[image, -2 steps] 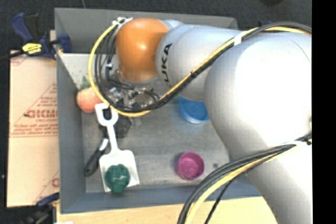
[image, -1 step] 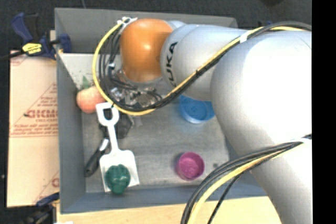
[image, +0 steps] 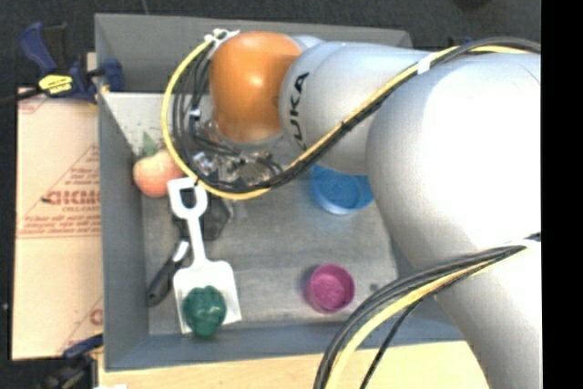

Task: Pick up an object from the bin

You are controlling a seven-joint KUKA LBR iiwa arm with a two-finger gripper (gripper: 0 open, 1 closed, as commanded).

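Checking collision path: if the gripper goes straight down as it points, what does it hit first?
Likely the handle of the white toy shovel, close beside the gripper; otherwise the bare floor of the bin next to it. Depth is unclear.

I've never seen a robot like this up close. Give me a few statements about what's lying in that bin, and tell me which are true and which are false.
1. A green thing lies on the blade of the white toy shovel. True.
2. The magenta cup sits in the top left corner of the bin. False: it stands near the bottom edge, to the right of the shovel.
3. A peach-coloured fruit lies close to the bin's left wall. True.
4. The blue cup is stacked inside the magenta cup. False: they stand apart, and the blue one is partly under the arm.
5. The arm's orange cover is above the bin's upper left part. True.
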